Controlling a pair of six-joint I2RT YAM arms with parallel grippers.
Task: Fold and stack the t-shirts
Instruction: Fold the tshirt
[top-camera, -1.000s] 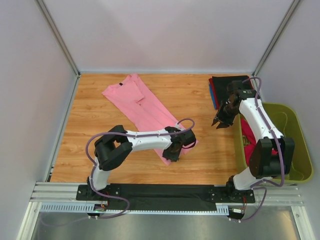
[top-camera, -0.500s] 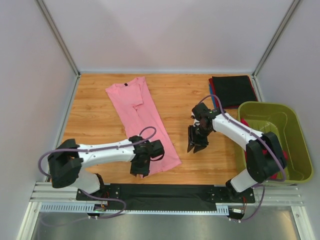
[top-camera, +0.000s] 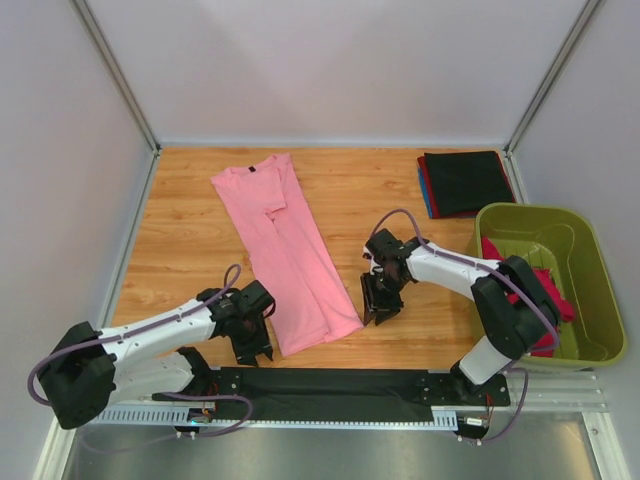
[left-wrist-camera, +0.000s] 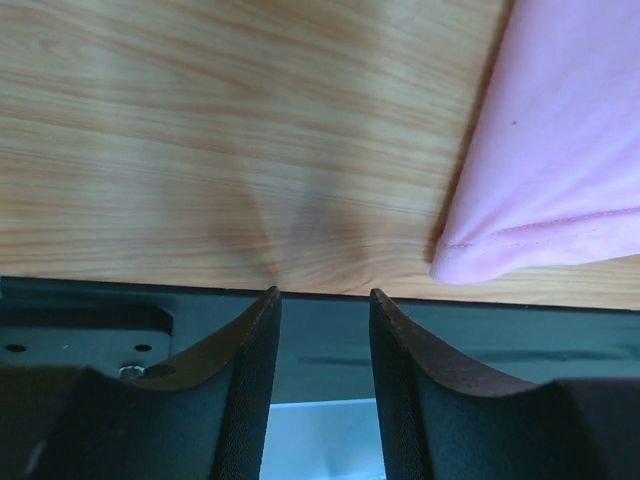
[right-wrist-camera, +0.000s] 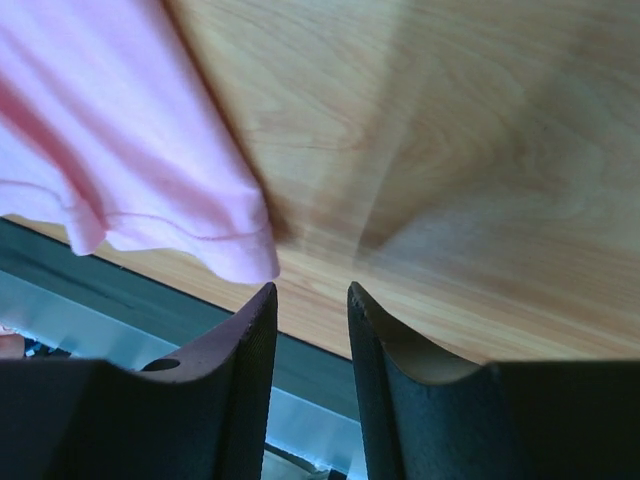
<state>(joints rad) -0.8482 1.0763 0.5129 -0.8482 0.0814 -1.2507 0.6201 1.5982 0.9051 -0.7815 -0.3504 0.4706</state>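
Nearest, left end effector (left-wrist-camera: 322, 296) sits low by the desk's (top-camera: 190, 240) near edge, jaws apart, nothing btwn them; pink shirt (top-camera: 285, 250) hem corner just to its right. The right end effector (right-wrist-camera: 311, 290) is also open & empty, just beside the hem's other corner. Pink shirt lies flat, folded lengthwise, running to back left. Far right: folded stack (top-camera: 465, 182), black on top, red & blue edges under. Tub (top-camera: 590, 260) at right w/ red shirt (top-camera: 545, 300) inside.

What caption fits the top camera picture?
Open left gripper and open right gripper flank the near hem of the pink t-shirt.
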